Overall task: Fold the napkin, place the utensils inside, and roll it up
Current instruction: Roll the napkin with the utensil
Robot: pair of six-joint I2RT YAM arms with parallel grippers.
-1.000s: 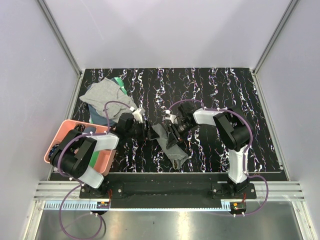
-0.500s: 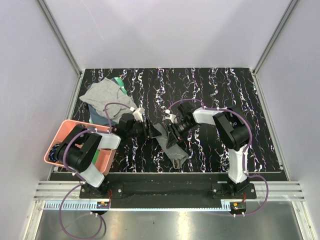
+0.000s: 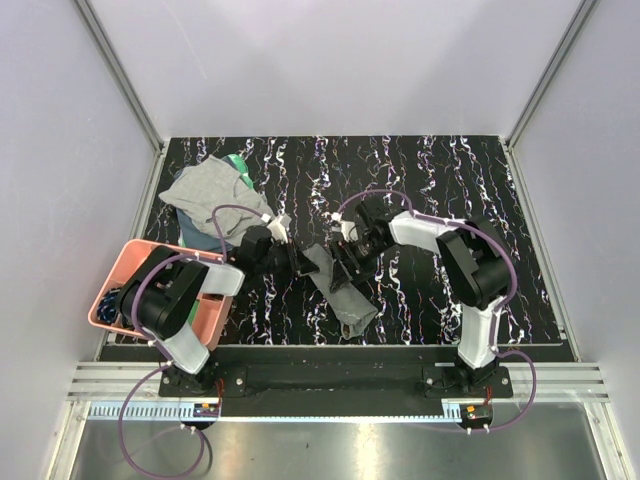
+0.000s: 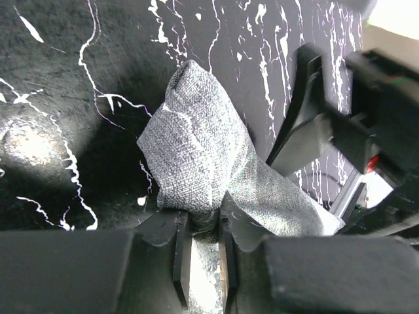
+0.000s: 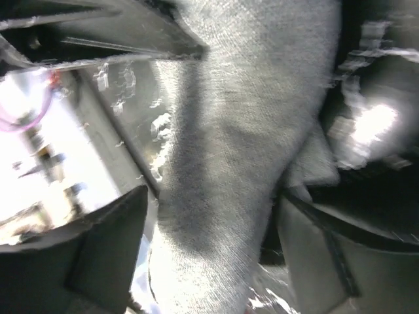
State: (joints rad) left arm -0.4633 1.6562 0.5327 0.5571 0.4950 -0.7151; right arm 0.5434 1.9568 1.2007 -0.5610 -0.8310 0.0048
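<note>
Left gripper [image 4: 201, 252] shut from half-open, fingers clamped on end of dark charcoal-grey cloth napkin [image 3: 342, 290], bunched on black marbled table [image 3: 430, 190] between arms. Right gripper [image 5: 213, 209] opened, fingers wide apart, cloth released. Handover to left; metal spoons not visible

one dark napkin [image 3: 345, 295], one lighter cloth [image 3: 205, 190], one pink bin [image 3: 112, 280], two robot arms [image 3: 185, 300] [image 3: 470, 265].

The napkin [image 4: 196, 163] is coarse woven cloth — matt grey; the table [image 3: 420, 170] looks smooth, black, white-veined; the bin [image 3: 115, 272] — pink plastic.
</note>
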